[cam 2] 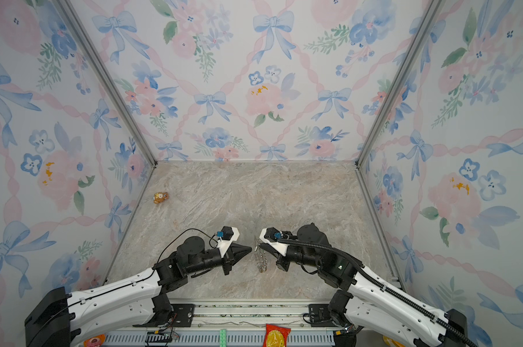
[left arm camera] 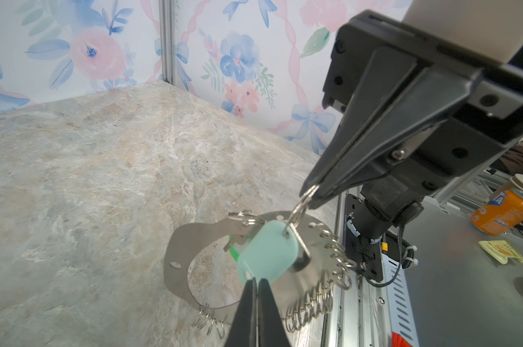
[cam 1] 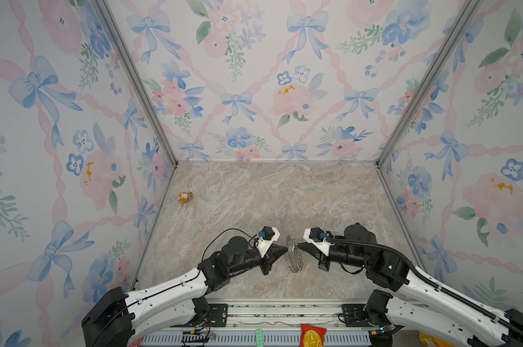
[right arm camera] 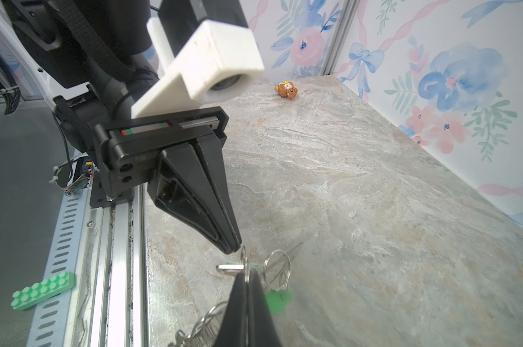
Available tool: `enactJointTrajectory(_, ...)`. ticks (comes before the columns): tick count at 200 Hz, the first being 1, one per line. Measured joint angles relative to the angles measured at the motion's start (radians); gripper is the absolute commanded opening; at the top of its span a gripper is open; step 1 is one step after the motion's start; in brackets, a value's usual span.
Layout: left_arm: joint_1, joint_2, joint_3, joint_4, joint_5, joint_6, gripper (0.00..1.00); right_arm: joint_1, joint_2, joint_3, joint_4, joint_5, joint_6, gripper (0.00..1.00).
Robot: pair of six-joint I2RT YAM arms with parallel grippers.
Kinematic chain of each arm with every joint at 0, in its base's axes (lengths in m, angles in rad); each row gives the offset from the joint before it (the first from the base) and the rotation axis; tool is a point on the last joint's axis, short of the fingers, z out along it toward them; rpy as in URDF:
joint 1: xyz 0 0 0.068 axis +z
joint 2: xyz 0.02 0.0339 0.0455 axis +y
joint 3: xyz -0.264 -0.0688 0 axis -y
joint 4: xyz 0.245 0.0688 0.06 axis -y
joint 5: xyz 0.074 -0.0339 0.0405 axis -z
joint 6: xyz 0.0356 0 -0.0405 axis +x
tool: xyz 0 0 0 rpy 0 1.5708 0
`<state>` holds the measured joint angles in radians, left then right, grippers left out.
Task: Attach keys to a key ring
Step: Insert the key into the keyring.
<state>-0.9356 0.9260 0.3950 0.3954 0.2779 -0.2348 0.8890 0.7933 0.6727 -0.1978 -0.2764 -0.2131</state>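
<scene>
Hanging at lower centre from a small silver split ring (left arm camera: 299, 210) clamped in the fully closed right gripper (left arm camera: 311, 196), the pale mint oblong key tag (left arm camera: 267, 255) could be knocked loose by the almost-closed left gripper (left arm camera: 255, 282), whose hold cannot be told.

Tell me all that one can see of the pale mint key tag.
The pale mint key tag is a round-cornered plastic oblong, hanging tilted in front of the key ring. A silver split ring passes through a hole at one end; the right gripper pinches that ring. The left gripper has its fingers at the other end.
</scene>
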Motion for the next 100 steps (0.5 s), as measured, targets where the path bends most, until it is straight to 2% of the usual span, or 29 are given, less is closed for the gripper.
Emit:
enactJointTrajectory(20, 0.0, -0.033, 0.0, 0.002, 0.029, 0.003, 0.29, 0.0, -0.002, 0.0, 0.0, -0.014, -0.005, 0.0)
enactJointTrajectory(73, 0.001, -0.08, 0.0, 0.029, 0.106, 0.016, 0.33, 0.0, -0.012, -0.003, 0.0, -0.072, -0.034, 0.0)
enactJointTrajectory(100, 0.003, -0.072, 0.005, 0.029, 0.135, 0.032, 0.39, 0.003, -0.012, -0.003, 0.0, -0.095, -0.044, 0.0)
